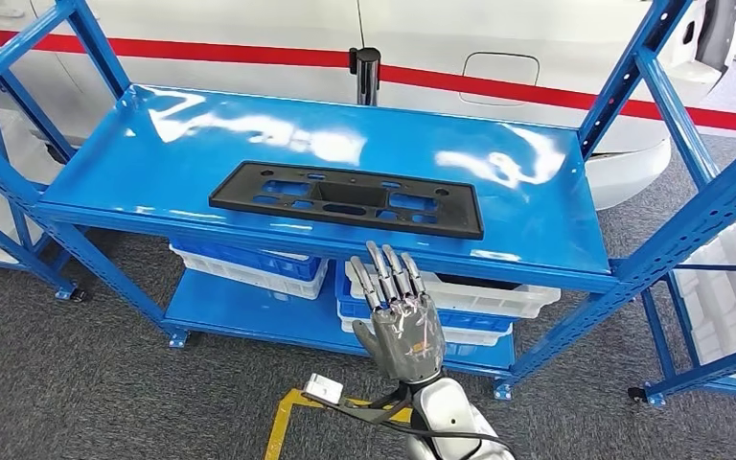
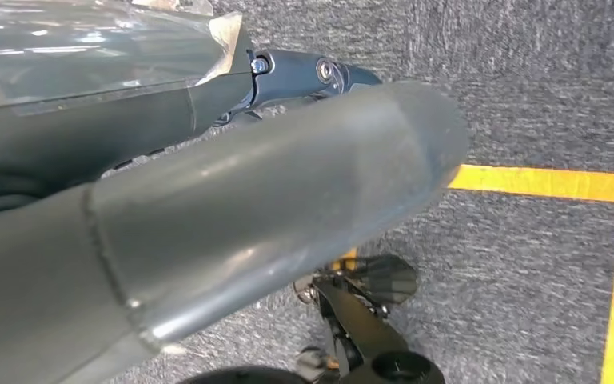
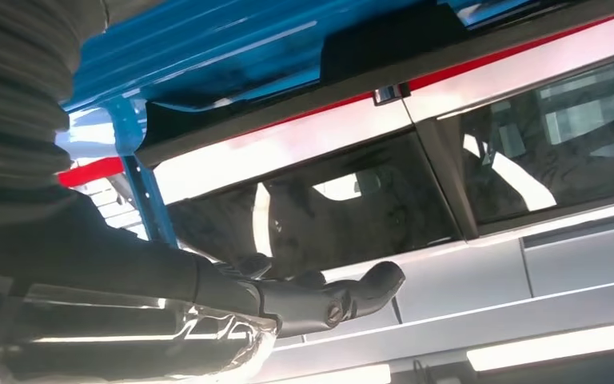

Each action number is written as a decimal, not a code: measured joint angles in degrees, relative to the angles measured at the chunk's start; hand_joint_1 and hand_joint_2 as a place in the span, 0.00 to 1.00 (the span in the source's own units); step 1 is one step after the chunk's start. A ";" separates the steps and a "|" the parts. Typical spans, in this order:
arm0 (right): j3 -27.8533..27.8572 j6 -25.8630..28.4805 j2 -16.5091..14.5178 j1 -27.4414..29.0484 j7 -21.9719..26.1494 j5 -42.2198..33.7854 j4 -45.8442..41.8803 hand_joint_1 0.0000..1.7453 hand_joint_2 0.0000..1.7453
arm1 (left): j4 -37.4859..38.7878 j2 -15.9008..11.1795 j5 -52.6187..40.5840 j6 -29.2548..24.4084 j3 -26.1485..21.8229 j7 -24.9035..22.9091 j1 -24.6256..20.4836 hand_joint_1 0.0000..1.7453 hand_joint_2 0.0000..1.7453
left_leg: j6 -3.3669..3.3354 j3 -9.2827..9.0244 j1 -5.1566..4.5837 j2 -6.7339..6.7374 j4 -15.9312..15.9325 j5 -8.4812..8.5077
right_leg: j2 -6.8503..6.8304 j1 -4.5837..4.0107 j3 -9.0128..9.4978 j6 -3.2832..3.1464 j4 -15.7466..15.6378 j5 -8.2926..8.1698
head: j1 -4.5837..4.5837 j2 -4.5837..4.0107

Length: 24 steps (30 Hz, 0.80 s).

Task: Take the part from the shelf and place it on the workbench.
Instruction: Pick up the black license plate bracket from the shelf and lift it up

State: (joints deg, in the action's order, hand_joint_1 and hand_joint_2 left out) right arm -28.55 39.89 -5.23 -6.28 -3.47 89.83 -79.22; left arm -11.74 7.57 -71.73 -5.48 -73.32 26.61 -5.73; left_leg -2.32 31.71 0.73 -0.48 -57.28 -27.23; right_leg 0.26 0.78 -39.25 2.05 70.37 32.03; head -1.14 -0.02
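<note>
- Our right hand (image 1: pixel 401 316), grey with dark fingers under a clear wrap, is raised in front of the near edge of the top shelf, fingers straight, close together and pointing up toward the far side; it holds nothing and touches nothing.
- In the right wrist view the same hand (image 3: pixel 288 300) shows extended dark fingers with nothing between them, and a white car side with dark windows and a red stripe (image 3: pixel 480 184) beyond.
- Our left hand (image 2: pixel 208 216) appears in the left wrist view as a thick grey thumb and a dark fingertip above grey carpet with a yellow floor line (image 2: pixel 592 188); we cannot tell whether its fingers are spread or curled.
- The task's thing, a flat black rectangular plastic part with cut-out openings (image 1: pixel 345 198), lies flat on the glossy blue metal shelf top (image 1: pixel 153 153), near its front edge, just beyond our right fingertips and apart from them.
- On the lower shelf board, white and blue plastic bins (image 1: pixel 249 268) sit side by side.
- A black post (image 1: pixel 367 75) stands behind the shelf, before the white car body.
- Further blue racks (image 1: pixel 719 211) flank the shelf on left and right.
</note>
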 joint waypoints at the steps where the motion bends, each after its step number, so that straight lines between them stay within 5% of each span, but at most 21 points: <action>1: 0.03 0.00 0.31 0.03 -0.77 0.00 -0.10 0.00 1.00 | 0.00 0.04 -0.06 0.05 0.01 0.00 0.02 0.00 0.00 | 0.21 -0.43 0.00 -0.09 -0.01 -0.41 | -0.10 0.12 1.45 0.46 -4.03 -2.17 | 0.04 0.00; 4: 0.24 0.02 1.58 0.33 -3.17 0.00 -0.84 0.00 1.00 | 0.00 0.12 -0.35 0.18 0.02 -0.02 0.06 0.00 0.00 | 1.21 -1.42 -0.37 -0.26 -0.29 -1.83 | -0.37 0.03 4.67 0.02 -11.52 -5.73 | 0.08 0.00; 8: 0.91 0.04 2.81 0.93 -4.69 0.02 -2.14 0.00 1.00 | 0.01 0.15 -0.83 0.49 0.08 -0.04 -0.01 0.00 0.00 | 2.47 -1.28 0.25 0.03 -1.55 -3.41 | -0.16 0.37 5.67 -1.78 -12.04 -5.50 | -0.02 0.01; 11: 1.11 0.07 3.49 1.35 -6.13 0.04 -2.59 0.00 1.00 | 0.02 0.26 -1.06 0.66 0.14 -0.02 0.03 0.00 0.00 | 3.29 3.99 0.57 0.21 -11.26 -7.03 | -0.17 0.49 6.66 -2.93 -12.21 -4.80 | -0.17 0.00; 13: 1.12 0.07 4.11 1.80 -7.41 0.04 -2.60 0.00 1.00 | 0.02 0.27 -1.29 0.77 0.20 0.06 0.14 0.00 0.00 | 3.62 7.92 0.67 0.26 -16.37 -7.51 | -0.11 0.40 7.20 -3.16 -12.21 -4.27 | -0.14 0.00; 15: 1.12 0.07 4.82 2.09 -8.63 0.04 -2.64 0.00 1.00 | 0.02 0.22 -1.61 0.95 0.30 0.17 0.20 0.00 0.00 | 3.63 8.11 0.77 0.31 -13.77 -3.92 | 0.06 0.42 8.02 -2.97 -12.21 -3.64 | -0.16 0.00; 18: 1.12 0.07 5.83 2.18 -9.88 0.04 -3.01 0.00 1.00 | 0.02 0.16 -1.98 1.23 0.56 0.27 0.12 0.00 0.00 | 3.04 4.22 0.63 0.41 -3.82 1.50 | 0.20 0.12 9.13 -2.13 -12.23 -2.49 | -0.14 0.00; 22: 1.08 0.07 6.94 2.49 -10.63 0.04 -3.75 0.00 1.00 | 0.02 0.18 -2.08 1.34 0.91 0.27 0.06 0.00 0.00 | 1.44 2.34 0.03 0.27 -1.29 0.91 | -0.01 -0.08 9.67 -0.73 -12.72 -1.70 | -0.03 0.00; 24: 1.05 0.07 7.57 2.55 -10.84 0.04 -4.17 0.00 1.00 | 0.02 0.20 -2.08 1.36 1.08 0.22 0.10 0.00 0.00 | 0.62 1.28 0.13 0.27 -0.30 1.04 | -0.17 -0.09 8.93 -0.46 -10.42 -0.57 | 0.07 0.00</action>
State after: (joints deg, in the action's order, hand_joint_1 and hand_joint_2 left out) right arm -27.50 39.96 2.33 -3.74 -14.31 89.88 -83.38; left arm -11.72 7.76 -73.81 -4.12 -72.24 26.83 -5.63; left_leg -1.70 32.99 0.86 -0.21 -57.58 -26.19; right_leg 0.09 0.69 -30.31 1.58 59.95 31.46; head -1.08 -0.02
